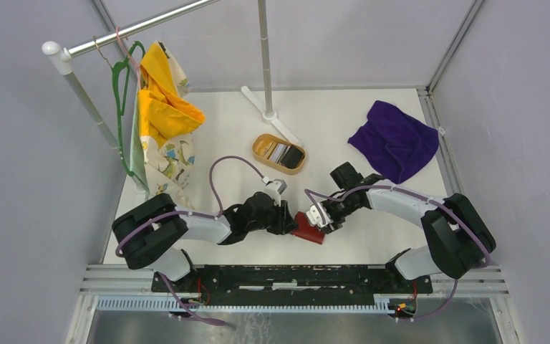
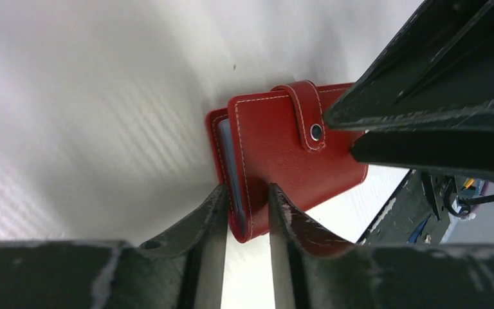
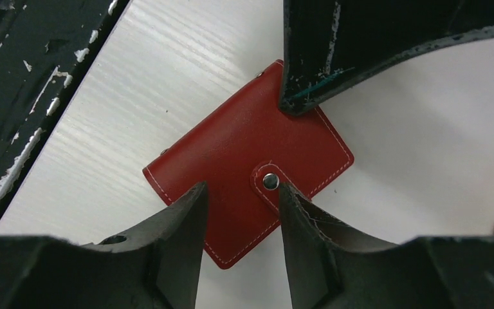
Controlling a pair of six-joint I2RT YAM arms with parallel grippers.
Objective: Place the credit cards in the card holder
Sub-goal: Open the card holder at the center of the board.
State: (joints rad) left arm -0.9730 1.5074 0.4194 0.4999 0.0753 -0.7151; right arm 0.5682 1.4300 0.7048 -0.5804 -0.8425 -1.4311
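The red card holder (image 1: 308,229) lies closed near the table's front, its snap tab (image 3: 269,181) fastened. My left gripper (image 1: 287,221) is closing on its left edge; in the left wrist view the gripper (image 2: 246,190) does not yet pinch the card holder (image 2: 276,138), and a pale blue edge (image 2: 228,158) shows between the covers. My right gripper (image 1: 321,218) is open; in the right wrist view it (image 3: 241,187) hovers low over the card holder (image 3: 231,145), straddling the tab. Black and silvery credit cards (image 1: 286,154) lie in the tan tray (image 1: 261,142).
A purple cloth (image 1: 395,140) lies at the back right. A rack with a yellow garment (image 1: 161,107) and a green hanger (image 1: 122,93) stands at the left. A pole base (image 1: 268,115) is behind the tray. The black rail (image 1: 293,276) runs along the front edge.
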